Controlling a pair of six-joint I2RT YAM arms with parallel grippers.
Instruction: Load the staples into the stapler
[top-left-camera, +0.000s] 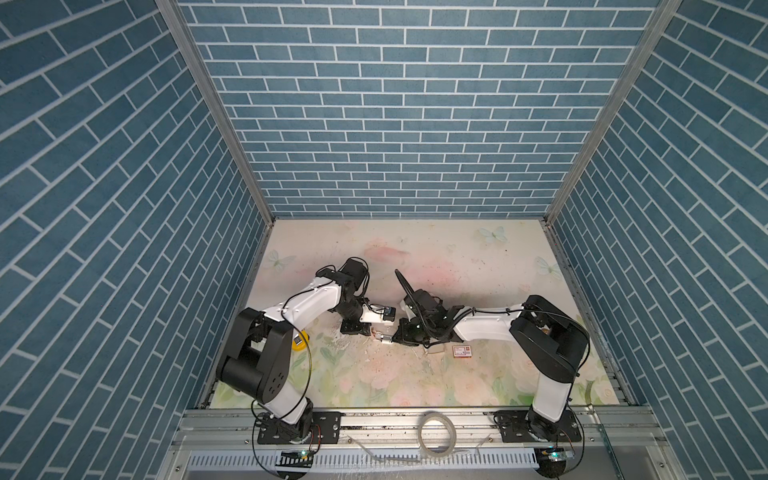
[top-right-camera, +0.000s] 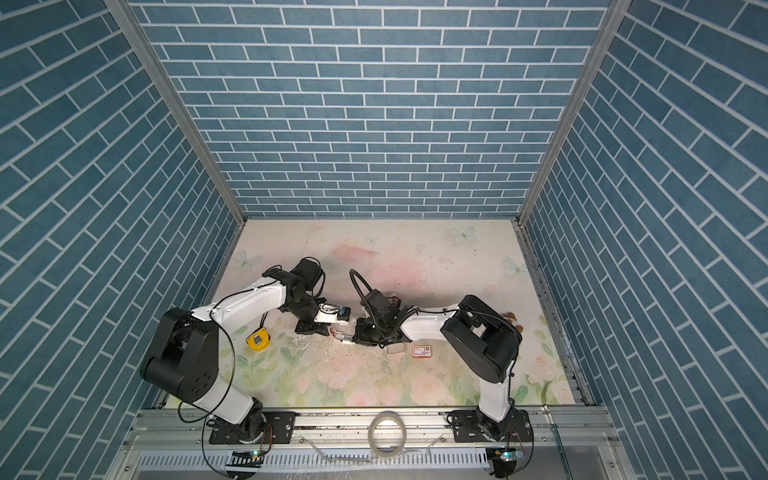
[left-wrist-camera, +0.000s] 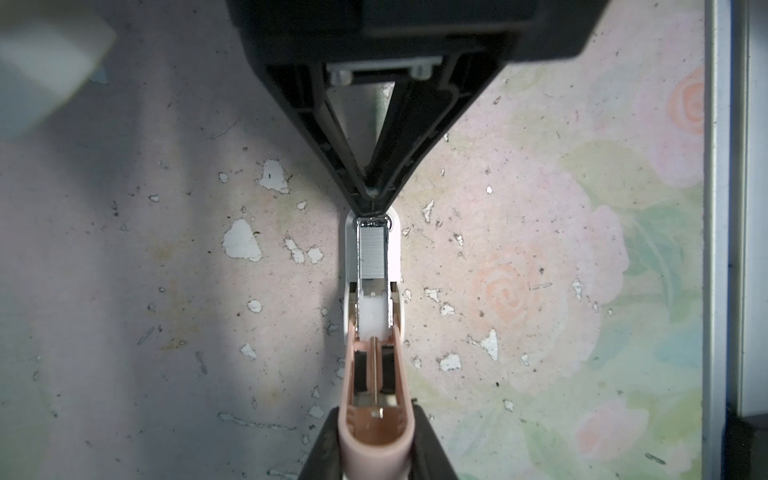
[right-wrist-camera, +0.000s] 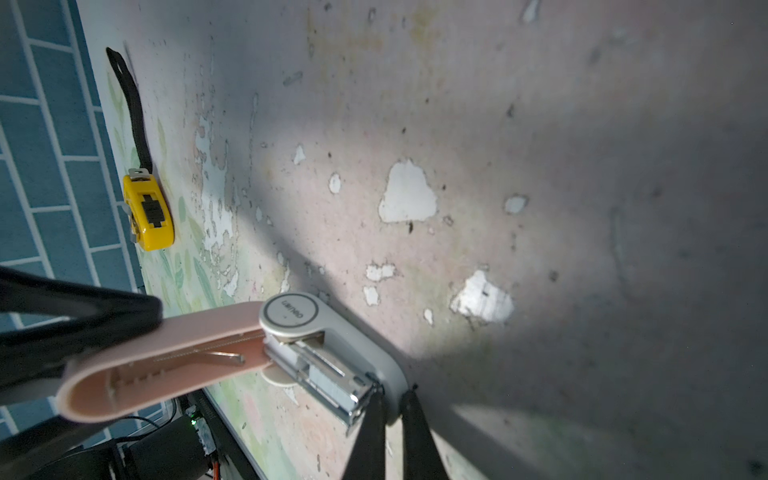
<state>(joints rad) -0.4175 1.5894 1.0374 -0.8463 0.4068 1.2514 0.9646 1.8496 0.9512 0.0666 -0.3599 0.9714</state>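
The stapler (right-wrist-camera: 357, 345) lies open on the floral table, white base down, near the middle in both top views (top-left-camera: 384, 337) (top-right-camera: 340, 336). Its pink lid (right-wrist-camera: 166, 365) (left-wrist-camera: 376, 444) is swung up and back, and my left gripper (left-wrist-camera: 374, 417) is shut on the lid's free end. The staples (left-wrist-camera: 372, 253) (right-wrist-camera: 328, 380), a silvery-grey block, sit in the metal channel at the stapler's front. My right gripper (right-wrist-camera: 392, 392) (left-wrist-camera: 372, 199) is shut, and its tips rest against the front end of the stapler.
A yellow tape measure (top-left-camera: 301, 341) (right-wrist-camera: 149, 214) lies left of the stapler, near the left wall. A small red-and-white box (top-left-camera: 462, 351) lies to the right, under the right arm. A roll of clear tape (top-left-camera: 436, 432) rests on the front rail.
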